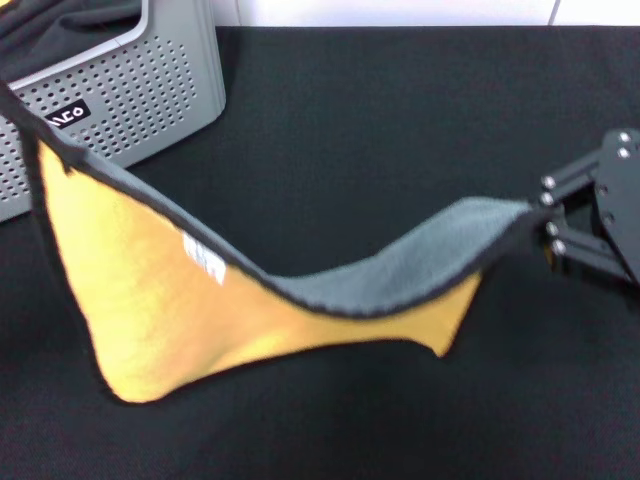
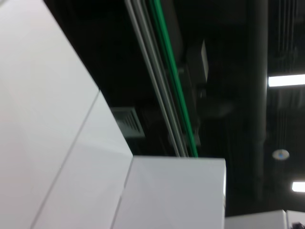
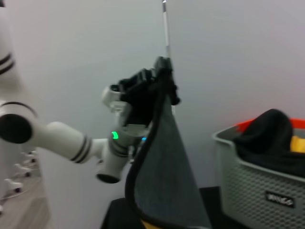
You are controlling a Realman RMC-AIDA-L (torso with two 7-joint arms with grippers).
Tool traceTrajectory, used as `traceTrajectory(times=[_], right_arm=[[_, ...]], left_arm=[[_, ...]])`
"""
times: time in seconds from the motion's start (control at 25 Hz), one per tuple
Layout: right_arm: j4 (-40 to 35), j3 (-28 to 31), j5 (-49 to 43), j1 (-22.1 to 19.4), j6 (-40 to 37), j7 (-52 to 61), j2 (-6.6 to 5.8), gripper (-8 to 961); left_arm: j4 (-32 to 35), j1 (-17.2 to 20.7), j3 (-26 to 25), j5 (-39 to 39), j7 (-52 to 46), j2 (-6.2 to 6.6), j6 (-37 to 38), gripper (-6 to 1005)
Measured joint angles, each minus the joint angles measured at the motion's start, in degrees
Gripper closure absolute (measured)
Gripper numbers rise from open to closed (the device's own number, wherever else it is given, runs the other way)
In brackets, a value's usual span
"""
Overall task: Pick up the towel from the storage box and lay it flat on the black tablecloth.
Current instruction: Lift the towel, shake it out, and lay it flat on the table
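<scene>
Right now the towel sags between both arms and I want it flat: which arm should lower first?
Probably the right gripper: it holds its towel corner high over the tablecloth. The left gripper holds its corner high.

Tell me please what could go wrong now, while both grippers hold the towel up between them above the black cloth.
1. The towel sags in the middle between the left gripper and the right gripper. Lowered like this, it may land folded, not flat.
2. Each gripper pinches only a corner, so a pull apart could slip one corner free.
3. The towel's left end hangs near the storage box; it might drape onto the box instead of the black tablecloth.
</scene>
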Motion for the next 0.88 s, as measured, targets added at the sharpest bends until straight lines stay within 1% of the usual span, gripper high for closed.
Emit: traceTrajectory(times=[0.12, 0.24, 0.36, 0.44, 0.52, 0.64, 0.72, 0.8, 0.88], right_arm=[[-1.82, 0.62, 0.0, -0.61, -2.92, 1.16, 0.03, 918], [-3.42, 1.1, -0.02, -1.2, -5.21, 1.98, 0.04, 917], [-3.54, 1.9, -0.02, -1.32, -7.56, 2.82, 0.08, 916], [-3.29, 2.32, 0.31, -1.33, -9.62, 3.22, 0.09, 915], [-3.29, 2.55, 0.96, -1.34, -11.45, 3.92, 0.09, 915], [-3.63, 2.65, 2.57, -1.48, -13.71, 5.34, 0.09, 914], [-3.22, 2.67, 3.31, -1.86, -14.37, 5.56, 0.14, 913], [-1.31, 2.77, 3.71, -1.98, -14.63, 5.64, 0.17, 912], [2.87, 2.96, 4.64, -1.12, -15.72, 5.24, 0.15, 912]], left_arm=[[0.2, 0.03, -0.48, 2.8, -1.95, -0.14, 0.07, 972], [0.39, 0.01, -0.55, 5.9, -4.56, 0.0, 0.17, 972], [0.62, 0.0, -0.5, 8.84, -6.4, 0.19, 0.28, 972], [1.91, 0.45, -0.28, 10.93, -7.34, 0.27, 0.35, 972], [5.19, 1.98, -0.01, 13.13, -8.64, 0.32, 0.43, 972], [12.3, 6.28, 0.17, 15.04, -9.31, 0.08, 0.48, 972], [14.28, 7.97, 0.06, 15.38, -9.45, 0.0, 0.47, 972], [13.76, 8.49, 0.08, 15.48, -10.24, 0.1, 0.44, 973], [10.41, 7.48, 0.13, 16.2, -11.31, 0.24, 0.39, 973]])
